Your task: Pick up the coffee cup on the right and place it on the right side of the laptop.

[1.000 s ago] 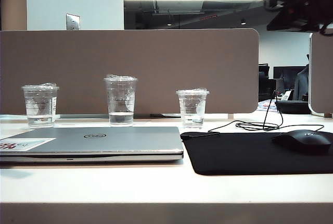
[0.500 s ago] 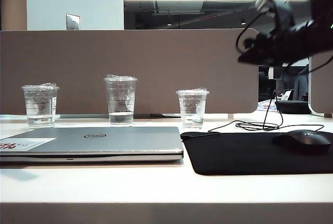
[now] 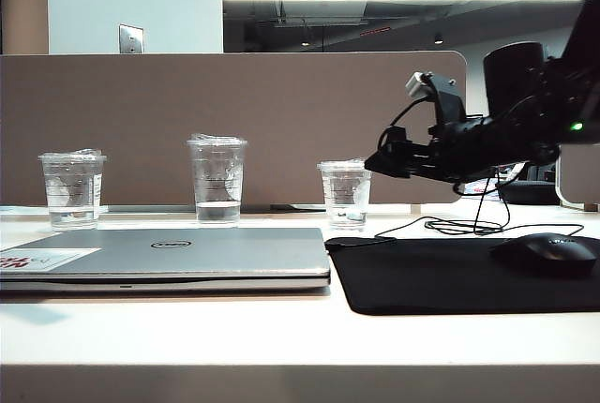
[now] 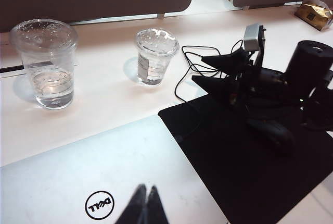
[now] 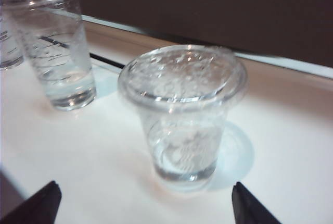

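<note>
The right arm is seen reaching in from the right edge of the exterior view, held above the bench and stretched nearly level toward the left. The right hand [image 3: 377,161] is carried at its tip, and its two dark fingers [image 5: 36,206] are spread wide apart with nothing between them. The left hand [image 4: 144,206] is held nearly level, its two fingers pressed together, with nothing gripped.

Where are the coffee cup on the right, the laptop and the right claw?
coffee cup [image 3: 347,195], exterior view, side wall.
laptop [image 3: 187,251], exterior view, closed lid.
right claw [image 4: 207,69], left wrist view, between open fingertips.
</note>
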You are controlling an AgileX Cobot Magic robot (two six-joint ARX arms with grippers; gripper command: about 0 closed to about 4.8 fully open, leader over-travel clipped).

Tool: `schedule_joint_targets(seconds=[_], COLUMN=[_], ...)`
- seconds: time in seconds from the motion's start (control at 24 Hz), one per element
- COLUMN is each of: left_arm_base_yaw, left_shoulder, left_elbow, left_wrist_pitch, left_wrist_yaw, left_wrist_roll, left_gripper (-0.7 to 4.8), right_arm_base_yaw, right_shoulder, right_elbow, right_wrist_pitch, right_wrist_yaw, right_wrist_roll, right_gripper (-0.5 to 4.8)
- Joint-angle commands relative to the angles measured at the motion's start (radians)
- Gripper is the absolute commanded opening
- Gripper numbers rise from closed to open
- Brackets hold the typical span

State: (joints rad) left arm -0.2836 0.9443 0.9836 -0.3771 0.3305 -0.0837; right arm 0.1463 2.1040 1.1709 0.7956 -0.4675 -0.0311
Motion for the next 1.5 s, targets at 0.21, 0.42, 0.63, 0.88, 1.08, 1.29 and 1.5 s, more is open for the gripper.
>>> schedule_joint_targets(seconds=[0.21, 0.42, 0.63, 0.88, 1.08, 1.29, 1.5], left_arm_base_yaw=[0.000, 0.000, 0.000, 0.000, 0.000, 0.000, 0.000], left_shoulder=[-0.002, -0.002, -0.002, -0.002, -0.001, 0.003, 0.005], left_elbow=[0.005, 0.005, 0.005, 0.005, 0.004, 0.004, 0.004], left_wrist_pitch=[0.028, 0.027, 0.027, 0.027, 0.027, 0.027, 0.026], left_wrist_yaw=[0.007, 0.007, 0.006, 0.006, 0.006, 0.007, 0.006], left_wrist_roll=[-0.003, -0.003, -0.003, -0.003, -0.003, -0.003, -0.002], left_gripper=[-0.06, -0.06, -0.06, -0.06, -0.06, -0.06, -0.06], right_arm_base_yaw=[0.003, 0.008, 0.021, 0.038, 0.039, 0.049, 0.063], right_shoulder=[0.140, 0.230, 0.296, 0.339, 0.365, 0.380, 0.430], right_elbow=[0.216, 0.348, 0.439, 0.492, 0.493, 0.523, 0.607], right_wrist_pitch=[-0.051, -0.104, -0.123, -0.142, -0.134, -0.134, -0.170], right_wrist_yaw=[0.001, -0.006, -0.006, 0.004, 0.024, 0.028, 0.052], right_wrist_roll=[0.000, 0.000, 0.000, -0.007, -0.008, -0.026, -0.027], right_gripper=[4.79, 4.79, 4.79, 4.79, 4.79, 4.79, 4.79])
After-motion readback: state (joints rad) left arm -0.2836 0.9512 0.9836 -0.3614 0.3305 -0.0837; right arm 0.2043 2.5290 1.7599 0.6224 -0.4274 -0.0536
